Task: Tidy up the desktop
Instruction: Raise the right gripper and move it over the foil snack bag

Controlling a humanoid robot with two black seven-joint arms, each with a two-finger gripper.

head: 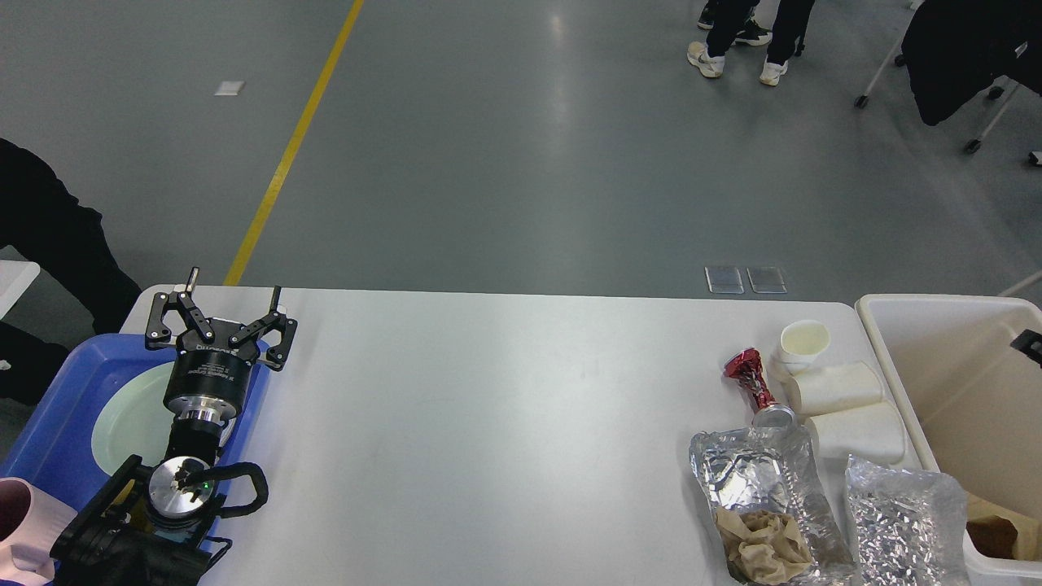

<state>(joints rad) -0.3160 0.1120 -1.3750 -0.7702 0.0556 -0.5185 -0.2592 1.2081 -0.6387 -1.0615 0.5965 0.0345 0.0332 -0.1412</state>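
Observation:
The white desktop point(488, 423) spans the view. My left gripper point(234, 286) is open and holds nothing; it hovers over the far left corner, at the edge of a blue tray point(49, 415). At the right end lie a crushed red can point(753, 381), three white paper cups point(834, 389), two silver foil bags point(761, 472) and a brown paper wad point(761, 541). Only a small black tip of my right gripper point(1030, 345) shows at the right edge, above the cream bin point(887, 358).
The blue tray holds a pale green plate point(122, 419), and a pink cup point(16, 521) sits at its near end. Brown paper point(1001, 529) lies low in the bin. People stand on the grey floor beyond the table.

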